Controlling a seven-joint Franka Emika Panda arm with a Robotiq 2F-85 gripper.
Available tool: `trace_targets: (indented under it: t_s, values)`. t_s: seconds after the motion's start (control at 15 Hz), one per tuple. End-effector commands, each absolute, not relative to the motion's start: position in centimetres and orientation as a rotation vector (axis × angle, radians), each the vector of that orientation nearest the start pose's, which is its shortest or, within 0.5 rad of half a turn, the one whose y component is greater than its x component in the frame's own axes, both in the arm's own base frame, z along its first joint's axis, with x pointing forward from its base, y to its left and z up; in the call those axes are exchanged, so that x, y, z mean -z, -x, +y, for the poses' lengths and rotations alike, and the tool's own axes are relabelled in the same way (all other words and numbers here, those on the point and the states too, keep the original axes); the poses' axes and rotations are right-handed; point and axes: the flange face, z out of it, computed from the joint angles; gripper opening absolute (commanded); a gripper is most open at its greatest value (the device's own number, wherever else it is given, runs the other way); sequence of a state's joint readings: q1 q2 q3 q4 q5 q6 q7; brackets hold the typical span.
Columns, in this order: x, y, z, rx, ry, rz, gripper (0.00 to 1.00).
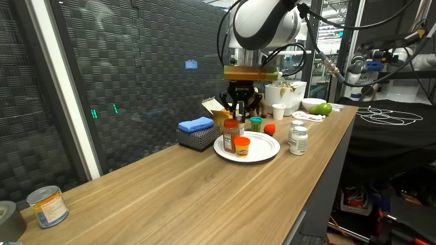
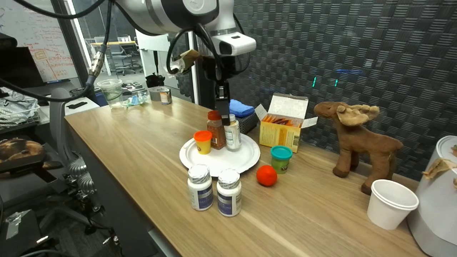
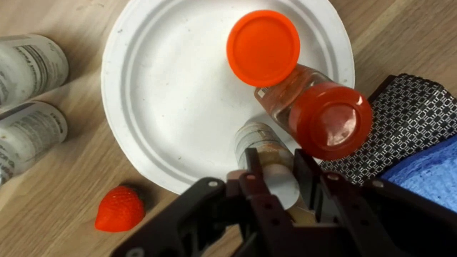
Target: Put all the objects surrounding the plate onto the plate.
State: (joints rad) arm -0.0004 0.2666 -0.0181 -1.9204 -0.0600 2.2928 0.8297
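Plate [image 3: 178,92] holds Play-Doh [image 2: 203,142], spice jar [image 2: 216,134]; end effector [image 3: 277,157] pinches white bottle [image 2: 233,135]; 2 pill bottles [image 2: 229,194], strawberry [image 3: 120,210], teal-lidded tub [image 2: 281,160] likely left.

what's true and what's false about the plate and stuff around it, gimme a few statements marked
The orange-lidded tub and red-lidded jar stand on the plate. True.
All the small items are on the plate. False: the red strawberry, teal-lidded tub and two white pill bottles are off it.
The end effector is closed on the white bottle. True.
The red strawberry touches the plate. False: table shows between them.
The yellow carton stands open. True.
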Motion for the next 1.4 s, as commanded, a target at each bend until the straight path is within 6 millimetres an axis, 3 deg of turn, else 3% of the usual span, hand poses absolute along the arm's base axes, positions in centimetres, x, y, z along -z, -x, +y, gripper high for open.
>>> trace_targets:
  t_s: [0.0,0.27,0.33,0.4,0.53,0.87,1.07,1.33]
  values:
    - [-36.1,-63.9,-0.8,0.144,2.865,1.257,0.15]
    - [-35.2,-64.4,-0.8,0.116,2.859,1.274,0.17]
    - [-35.2,-64.5,-0.9,0.115,2.858,1.279,0.24]
    - [-35.4,-64.5,-1.1,0.121,2.855,1.288,0.55]
    - [-35.7,-64.4,-1.6,0.133,2.828,1.309,0.61]
    - [-37.2,-64.3,-2.8,0.181,2.697,1.395,0.99]
    - [-39.0,-63.4,-2.6,0.255,2.694,1.41,1.0]
    - [-42.8,-60.9,-2.0,0.385,2.71,1.473,1.0]
